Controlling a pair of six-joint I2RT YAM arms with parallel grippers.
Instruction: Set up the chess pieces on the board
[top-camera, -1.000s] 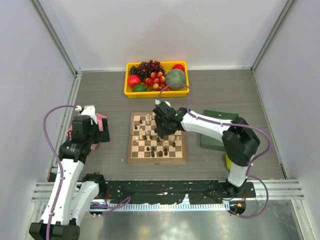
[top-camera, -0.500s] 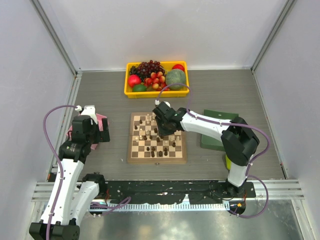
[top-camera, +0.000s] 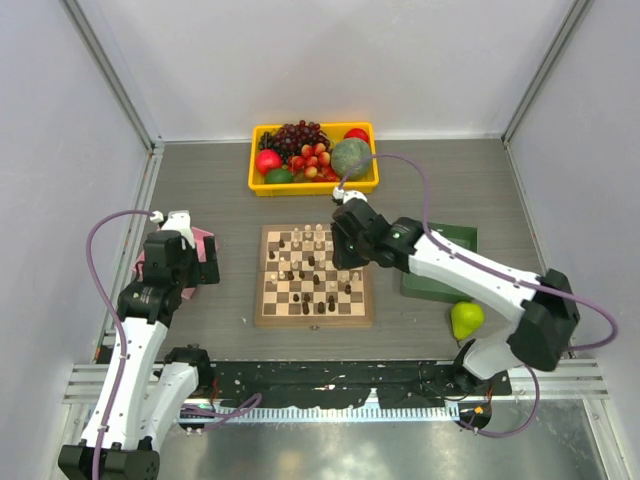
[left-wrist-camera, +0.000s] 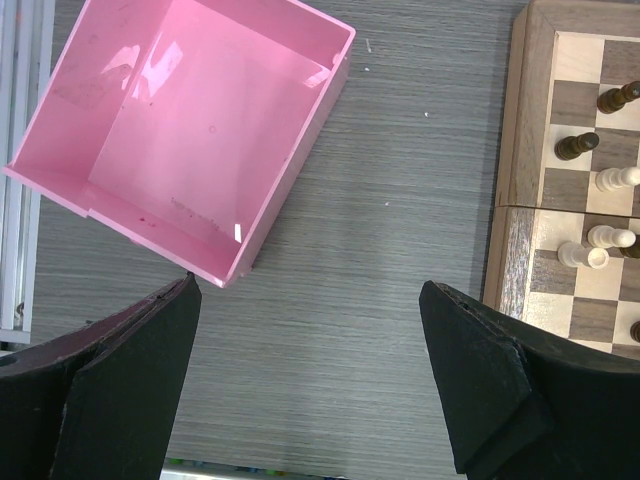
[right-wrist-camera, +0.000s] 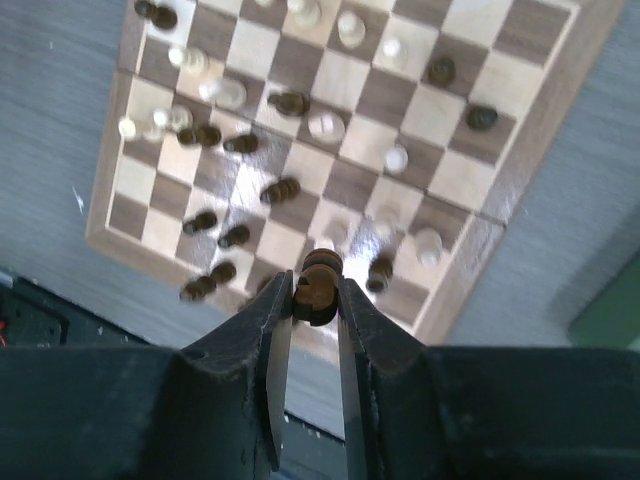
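Observation:
The board (top-camera: 314, 321) lies mid-table with cream and dark brown chess pieces (top-camera: 305, 270) scattered over its squares. In the right wrist view a cream piece (right-wrist-camera: 325, 125) and a dark one (right-wrist-camera: 290, 102) stand near the middle, and several dark ones lie toward the left edge. My right gripper (right-wrist-camera: 316, 283) hangs above the board's right half, shut on a dark brown chess piece (right-wrist-camera: 318, 292) that is lifted off the squares. My left gripper (left-wrist-camera: 310, 285) stands wide open over bare table left of the board (left-wrist-camera: 512, 150), holding nothing.
A pink tray (left-wrist-camera: 283, 190) sits under my left arm. At the back a yellow bin (top-camera: 258, 185) holds fruit. A green tray (top-camera: 432, 287) lies right of the board, with a pear (top-camera: 466, 319) in front of it.
My right gripper closed on a dark piece, lifted it and shifted right over the board; its arm swung out, uncovering the pear. The left arm has not moved.

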